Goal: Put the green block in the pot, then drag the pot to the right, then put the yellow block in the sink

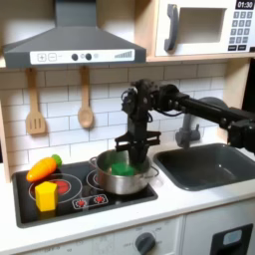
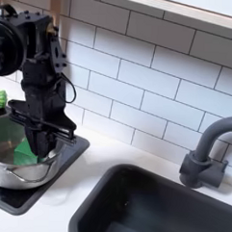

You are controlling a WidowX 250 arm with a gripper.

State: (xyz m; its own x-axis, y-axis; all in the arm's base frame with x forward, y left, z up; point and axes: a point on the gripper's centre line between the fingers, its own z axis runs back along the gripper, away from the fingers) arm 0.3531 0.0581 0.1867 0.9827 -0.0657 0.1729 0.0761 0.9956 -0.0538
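The fingers (image 1: 127, 156) reach down inside the pot in the first exterior view, and they are nearly closed. After them we take the sink (image 1: 212, 165), a dark grey basin set into the white worktop (image 1: 184, 204) at the first exterior view's right, its curved faucet (image 2: 208, 152) behind it. Left of it sits the black stove (image 1: 75, 199). On its right burner stands the pot (image 1: 124, 179), and the green block (image 1: 123, 169) lies inside. Near the stove's left edge we see the yellow block (image 1: 46, 195), with a toy carrot (image 1: 43, 168) just behind it.
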